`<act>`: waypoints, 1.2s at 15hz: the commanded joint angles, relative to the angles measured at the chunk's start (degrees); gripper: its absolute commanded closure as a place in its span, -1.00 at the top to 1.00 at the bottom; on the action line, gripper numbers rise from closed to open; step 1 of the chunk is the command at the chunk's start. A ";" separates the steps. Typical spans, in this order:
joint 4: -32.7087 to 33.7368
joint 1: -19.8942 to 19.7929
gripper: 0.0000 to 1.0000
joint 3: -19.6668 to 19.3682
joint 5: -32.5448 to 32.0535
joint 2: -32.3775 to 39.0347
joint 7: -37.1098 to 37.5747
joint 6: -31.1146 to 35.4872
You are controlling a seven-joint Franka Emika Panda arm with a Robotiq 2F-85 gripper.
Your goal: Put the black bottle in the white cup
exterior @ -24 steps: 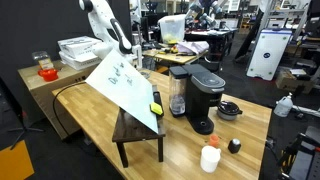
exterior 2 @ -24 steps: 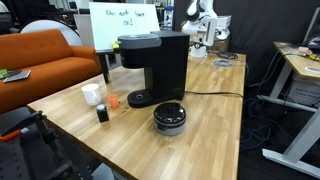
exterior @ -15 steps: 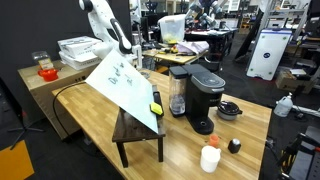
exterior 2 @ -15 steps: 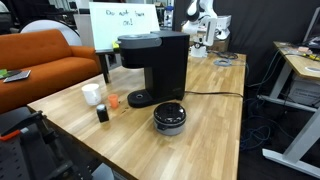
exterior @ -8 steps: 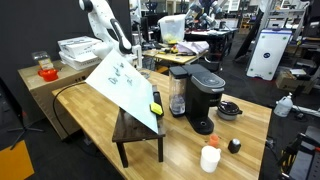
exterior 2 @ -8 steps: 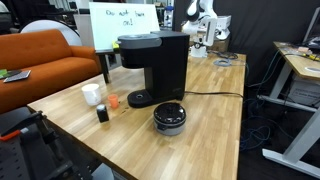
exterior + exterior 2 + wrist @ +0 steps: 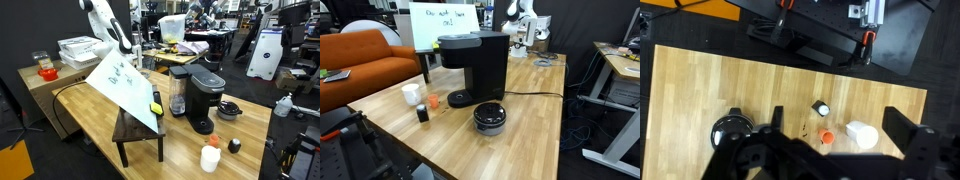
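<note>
A black coffee machine (image 7: 475,65) stands mid-frame on your wooden table (image 7: 535,110), seen in both exterior views. Just below it in the frame you have a round black dish (image 7: 489,117), and a small orange object (image 7: 433,101) lies at the machine's lower left. A whiteboard (image 7: 442,25) fills the upper middle and an orange sofa (image 7: 360,65) the left edge. In an exterior view, a white spray bottle (image 7: 284,104) sits at your far right. A black stool (image 7: 138,135) shows below the tilted board.

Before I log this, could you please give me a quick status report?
End effector open, empty, high above table. Black bottle on table, outside white cup. Small orange item beside cup.
</note>
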 commanded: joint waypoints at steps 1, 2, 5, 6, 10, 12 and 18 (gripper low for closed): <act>0.10 -0.76 1.00 0.64 0.16 -0.15 -0.31 -0.07; 0.10 -0.76 1.00 0.56 0.12 -0.44 -0.36 -0.07; 0.15 -0.80 1.00 0.61 0.45 -0.74 0.31 2.08; 0.32 -0.59 1.00 0.52 0.98 -0.38 0.00 3.27; -0.70 0.53 1.00 1.11 3.67 3.27 -0.76 11.73; -1.44 0.97 1.00 2.18 4.11 6.56 -0.32 14.59; -2.66 0.55 1.00 5.24 3.60 12.70 1.77 17.09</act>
